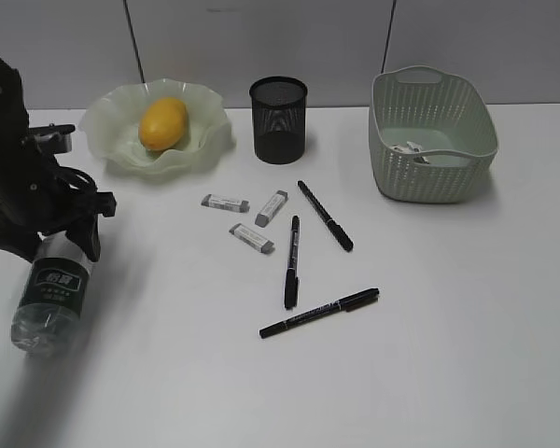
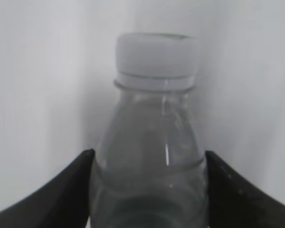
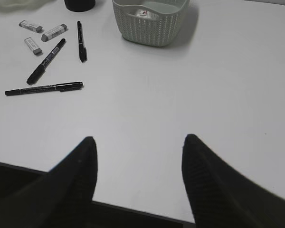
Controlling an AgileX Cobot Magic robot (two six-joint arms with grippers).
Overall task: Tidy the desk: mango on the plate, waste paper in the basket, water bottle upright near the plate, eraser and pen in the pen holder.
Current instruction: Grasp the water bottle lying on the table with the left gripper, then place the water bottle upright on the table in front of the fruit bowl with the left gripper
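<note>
At the left edge of the desk, the left gripper has its two black fingers on either side of the water bottle, just below the shoulder; the fingers sit against the clear plastic, though whether they are pressing or only touching cannot be told. The bottle lies on its side on the tabletop, well short of the plate, cap pointing toward the arm. It looks light and nearly empty, with thin, smooth walls that would dent or slip under a hard squeeze, so the stiffer shoulder near the neck seems the safest place to hold. The right gripper hovers open and empty over the near right edge. The mango already rests in the plate and the waste paper in the basket. Three erasers and three pens lie scattered mid-desk before the pen holder, clear of the bottle's path to the plate.
</note>
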